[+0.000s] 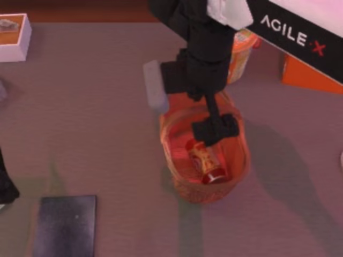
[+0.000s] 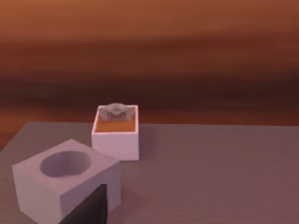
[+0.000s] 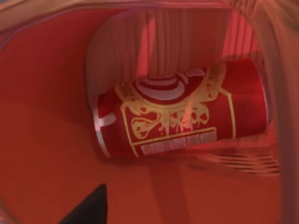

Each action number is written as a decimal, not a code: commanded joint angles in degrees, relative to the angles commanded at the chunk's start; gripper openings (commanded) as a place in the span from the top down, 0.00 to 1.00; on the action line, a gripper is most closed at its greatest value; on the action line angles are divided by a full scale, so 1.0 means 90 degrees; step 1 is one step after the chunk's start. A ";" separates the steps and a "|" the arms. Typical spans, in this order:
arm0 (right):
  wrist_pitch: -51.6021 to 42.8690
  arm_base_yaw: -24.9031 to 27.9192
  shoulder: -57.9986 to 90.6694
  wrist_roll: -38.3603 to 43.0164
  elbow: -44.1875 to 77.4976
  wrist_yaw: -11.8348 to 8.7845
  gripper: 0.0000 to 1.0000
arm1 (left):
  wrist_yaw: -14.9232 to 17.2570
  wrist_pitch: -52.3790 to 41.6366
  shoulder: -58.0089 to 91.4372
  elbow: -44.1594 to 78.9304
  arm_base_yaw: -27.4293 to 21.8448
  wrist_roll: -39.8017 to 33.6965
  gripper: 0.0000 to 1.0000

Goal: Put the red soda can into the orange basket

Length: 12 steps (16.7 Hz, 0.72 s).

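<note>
The red soda can point(image 1: 206, 160) lies on its side inside the orange basket point(image 1: 179, 187), silver top toward the near rim. My right gripper point(image 1: 214, 130) hangs just above the basket's far half, open, holding nothing. In the right wrist view the can point(image 3: 177, 116) rests free on the basket's floor against the woven wall point(image 3: 46, 70), and only one dark fingertip point(image 3: 91, 207) shows, apart from the can. My left gripper point(image 1: 6, 190) is parked at the table's left edge, open, with one fingertip point(image 2: 91, 207) in its wrist view.
An orange noodle cup point(image 1: 241, 51) and an orange box point(image 1: 305, 75) stand behind the basket. The grey block point(image 1: 154, 85) at its far left is my right wrist camera. A white box point(image 1: 13, 36) sits at the far left corner, a dark pad point(image 1: 67, 225) front left, a hollowed white block point(image 2: 65, 179) near the left gripper.
</note>
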 joint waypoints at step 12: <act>0.0000 0.0000 0.0000 0.0000 0.0000 0.0000 0.75 | 0.0000 0.0000 0.0000 0.0000 0.0000 0.0000 0.00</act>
